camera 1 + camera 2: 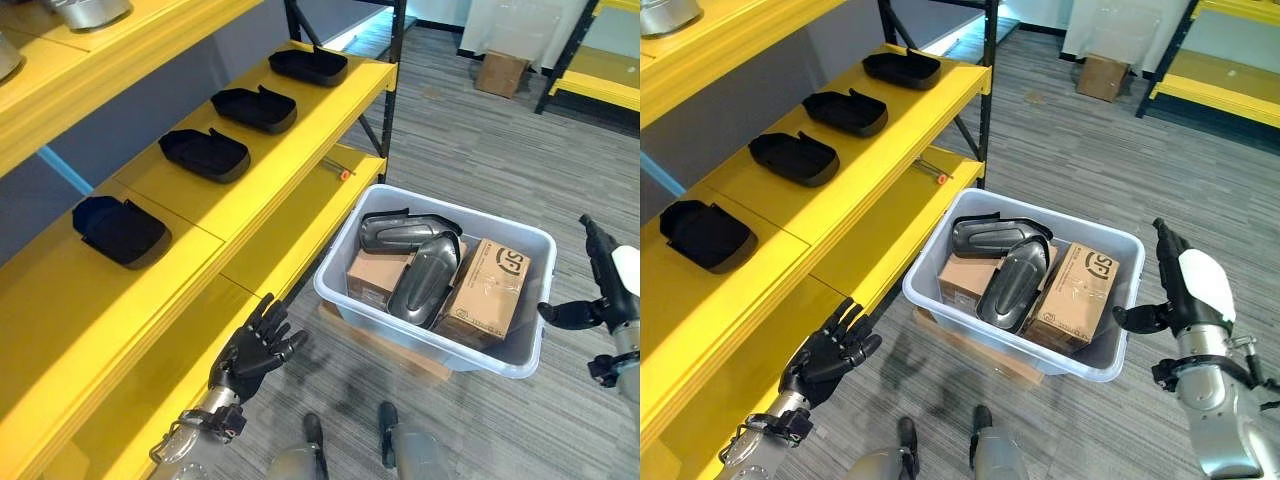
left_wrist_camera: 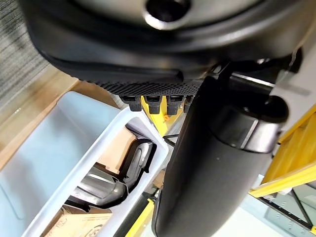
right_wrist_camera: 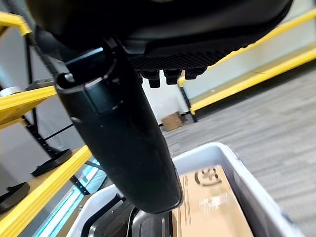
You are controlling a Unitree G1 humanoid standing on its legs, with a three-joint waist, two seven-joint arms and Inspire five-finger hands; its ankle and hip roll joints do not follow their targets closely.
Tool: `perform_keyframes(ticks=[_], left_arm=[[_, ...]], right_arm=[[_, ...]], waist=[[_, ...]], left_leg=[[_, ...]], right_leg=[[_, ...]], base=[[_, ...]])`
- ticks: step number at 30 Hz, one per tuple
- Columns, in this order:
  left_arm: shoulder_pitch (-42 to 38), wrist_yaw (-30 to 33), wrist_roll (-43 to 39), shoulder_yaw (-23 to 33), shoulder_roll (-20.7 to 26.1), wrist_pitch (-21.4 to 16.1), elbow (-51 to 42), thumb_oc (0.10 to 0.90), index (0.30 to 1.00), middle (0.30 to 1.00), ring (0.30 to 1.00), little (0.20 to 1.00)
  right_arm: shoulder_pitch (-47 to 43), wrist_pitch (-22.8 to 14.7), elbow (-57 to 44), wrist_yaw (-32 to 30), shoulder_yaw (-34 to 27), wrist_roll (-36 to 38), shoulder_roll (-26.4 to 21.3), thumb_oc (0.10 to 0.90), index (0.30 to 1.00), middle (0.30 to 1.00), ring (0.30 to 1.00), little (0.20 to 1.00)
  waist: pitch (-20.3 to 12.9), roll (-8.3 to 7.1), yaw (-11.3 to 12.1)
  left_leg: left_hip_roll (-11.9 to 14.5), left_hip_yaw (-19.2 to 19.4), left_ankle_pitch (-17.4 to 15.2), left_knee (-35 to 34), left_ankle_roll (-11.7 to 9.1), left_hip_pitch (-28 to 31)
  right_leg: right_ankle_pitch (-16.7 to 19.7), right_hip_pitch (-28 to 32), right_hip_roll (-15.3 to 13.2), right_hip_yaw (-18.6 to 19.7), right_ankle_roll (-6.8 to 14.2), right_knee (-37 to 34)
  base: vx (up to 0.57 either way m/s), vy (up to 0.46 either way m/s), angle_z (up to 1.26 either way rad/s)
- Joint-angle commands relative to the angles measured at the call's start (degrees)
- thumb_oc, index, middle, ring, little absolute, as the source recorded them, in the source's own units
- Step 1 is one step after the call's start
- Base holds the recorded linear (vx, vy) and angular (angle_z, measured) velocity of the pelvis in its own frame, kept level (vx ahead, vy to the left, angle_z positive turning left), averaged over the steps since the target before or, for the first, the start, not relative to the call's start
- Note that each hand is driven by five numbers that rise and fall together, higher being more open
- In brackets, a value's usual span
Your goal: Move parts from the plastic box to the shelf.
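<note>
A pale plastic box (image 1: 338,262) stands on the floor beside the yellow shelf (image 1: 300,110). Inside lie two dark grey moulded parts (image 1: 424,278) (image 1: 400,231) on top of two cardboard cartons (image 1: 490,290). Several black parts (image 1: 205,153) sit in a row on the shelf's middle board. My left hand (image 1: 255,350) hangs open and empty near the shelf's lower edge, left of the box. My right hand (image 1: 1180,285) is open and empty just past the box's right end, thumb pointing toward it.
A lower shelf board (image 1: 290,235) runs along the box's left side, with a small orange item (image 1: 344,175) on it. The box rests on a wooden board (image 1: 400,352). A cardboard box (image 1: 502,72) and another yellow rack (image 1: 600,75) stand at the far right.
</note>
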Motion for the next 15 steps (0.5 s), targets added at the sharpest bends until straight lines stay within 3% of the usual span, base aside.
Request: perform_keyframes(ticks=[1,15], left_arm=[[-0.6,-2.9,1.6,1.5,1.8,-5.2,-8.6,0.9,1.0,1.0,1.0,1.0],[-4.3,-5.0,3.5,-0.1,3.9,-3.4,-6.9,0.9,1.0,1.0,1.0,1.0]], right_arm=[[-8.5,-3.3,-3.5,-6.3,0.4,-1.1,-1.2,0.9,1.0,1.0,1.0,1.0],[-7.3,-3.7,-4.6,-10.5,3.9,-1.8,1.1,0.9,1.0,1.0,1.0,1.0]], waist=[[-2.7,-0.93,2.3],[-4.1,-0.71,-0.7]], left_leg=[[-0.5,-3.1,0.9,-7.0,2.3,-0.6],[-0.6,5.9,-3.0,-6.5,5.0,3.1]], right_leg=[[-8.1,8.5,3.5,-1.5,0.3,-1.9],[-6.5,8.2,1.9,-2.5,1.8,-3.0]], base=[[0.19,0.024,-0.77],[0.16,0.045,-0.19]])
